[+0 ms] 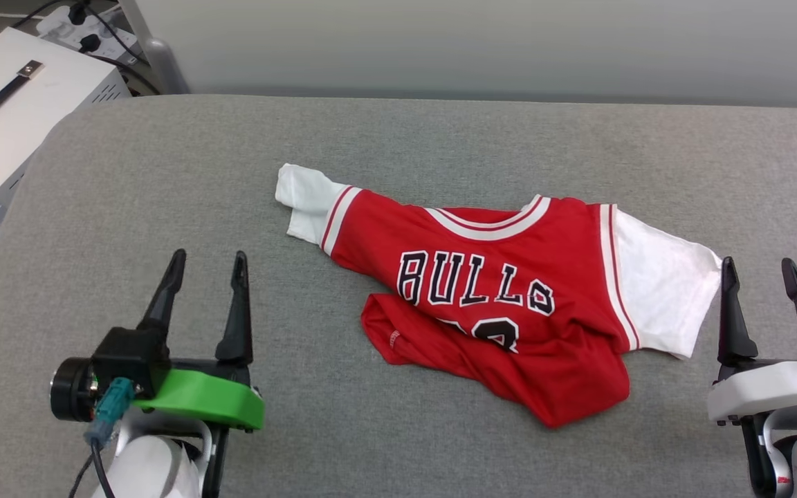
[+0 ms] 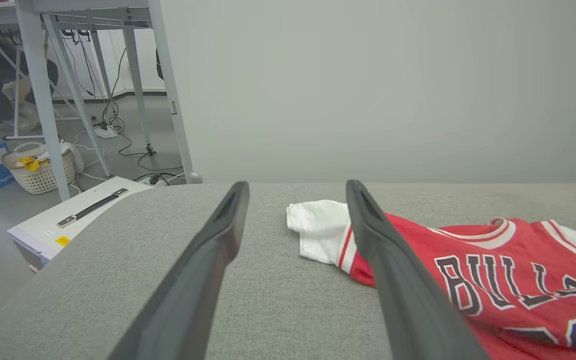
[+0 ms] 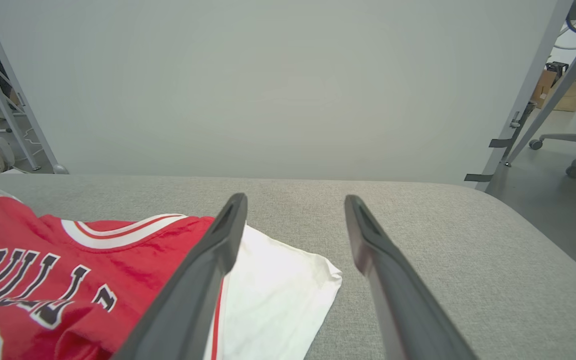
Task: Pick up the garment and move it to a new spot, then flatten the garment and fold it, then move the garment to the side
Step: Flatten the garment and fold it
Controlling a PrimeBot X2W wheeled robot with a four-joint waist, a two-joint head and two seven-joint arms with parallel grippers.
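A slick red shirt [image 1: 564, 332] lies rumpled on nubbly grey cloth [image 1: 163, 173]. Left pincer [image 1: 209, 256] and right pincer [image 1: 757, 263] gape wide, empty

The garment [image 1: 502, 290] lies on the bench [image 1: 163, 173], right of its middle. The left gripper [image 1: 208, 261] sits near-left, well apart from it. The right gripper [image 1: 758, 266] sits near-right, with its fingers just beside a sleeve. A case [image 1: 18, 97] stands off the bench's far-left corner, and a wall [image 1: 509, 41] is behind.
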